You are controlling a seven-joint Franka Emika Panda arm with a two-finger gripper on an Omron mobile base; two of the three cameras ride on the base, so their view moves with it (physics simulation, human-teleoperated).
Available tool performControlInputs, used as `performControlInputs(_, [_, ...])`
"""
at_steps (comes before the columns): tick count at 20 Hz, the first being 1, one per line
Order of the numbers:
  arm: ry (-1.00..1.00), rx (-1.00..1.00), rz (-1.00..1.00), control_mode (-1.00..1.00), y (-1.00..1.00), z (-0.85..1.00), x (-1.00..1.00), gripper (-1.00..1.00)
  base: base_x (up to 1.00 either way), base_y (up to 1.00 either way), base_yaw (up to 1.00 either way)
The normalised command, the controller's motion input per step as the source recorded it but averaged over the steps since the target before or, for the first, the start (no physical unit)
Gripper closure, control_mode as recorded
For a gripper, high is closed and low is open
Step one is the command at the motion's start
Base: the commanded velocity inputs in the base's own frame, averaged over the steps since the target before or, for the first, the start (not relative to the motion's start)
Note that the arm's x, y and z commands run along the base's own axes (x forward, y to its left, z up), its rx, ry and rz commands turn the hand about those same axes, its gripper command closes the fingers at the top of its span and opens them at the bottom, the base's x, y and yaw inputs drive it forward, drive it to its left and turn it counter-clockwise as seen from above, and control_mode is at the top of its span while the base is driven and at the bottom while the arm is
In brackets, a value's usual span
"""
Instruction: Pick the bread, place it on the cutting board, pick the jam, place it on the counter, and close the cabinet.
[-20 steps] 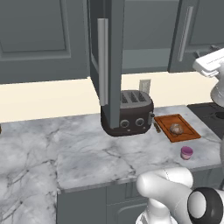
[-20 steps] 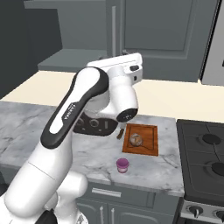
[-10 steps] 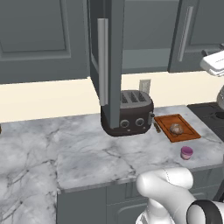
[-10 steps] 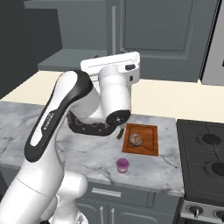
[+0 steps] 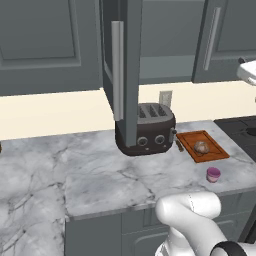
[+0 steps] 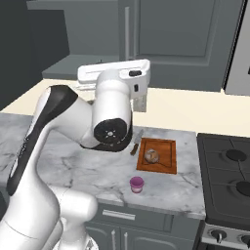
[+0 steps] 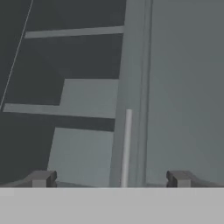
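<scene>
The bread (image 5: 201, 147) (image 6: 152, 156) lies on the cutting board (image 5: 212, 150) (image 6: 166, 163), right of the toaster. The jam (image 5: 213, 174) (image 6: 137, 184) stands on the counter (image 5: 100, 175) (image 6: 93, 168) in front of the board. The cabinet door (image 5: 131, 75) stands open, edge-on, with its pale bar handle (image 5: 117, 70) (image 7: 127, 146). My gripper (image 7: 110, 179) is open and empty, high above the counter. It faces the closed neighbouring door's edge and handle, with open shelves to the left in the hand view. My white hand (image 6: 114, 73) is level, well above the board.
A dark toaster (image 5: 145, 131) stands under the open door, its upper part hidden behind my arm in the right base view. A stove (image 6: 229, 171) lies right of the counter. Closed wall cabinets (image 5: 40, 45) (image 5: 225, 35) flank the open one.
My hand has swung left in the right base view and turned level, while the elbow moved left and a little down, away from the toaster. Bread, jam, board and door have not moved.
</scene>
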Motion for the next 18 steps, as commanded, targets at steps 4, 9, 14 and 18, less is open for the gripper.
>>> performControlInputs(4, [0.14, 0.0, -0.07, -1.0, 0.06, 0.12, -0.51, -1.0, 0.0, 0.0, 0.0])
performControlInputs(9, [0.06, 0.0, -0.05, -1.0, 0.08, 0.0, -0.52, -1.0, 0.0, 0.0, 0.0])
performControlInputs(14, [0.0, 0.0, -0.01, -1.0, 0.11, 0.0, -0.56, -1.0, 0.0, 0.0, 0.0])
performControlInputs(18, [0.0, 0.0, -0.02, -1.0, 0.16, 0.0, -0.55, -1.0, 0.0, 0.0, 0.0])
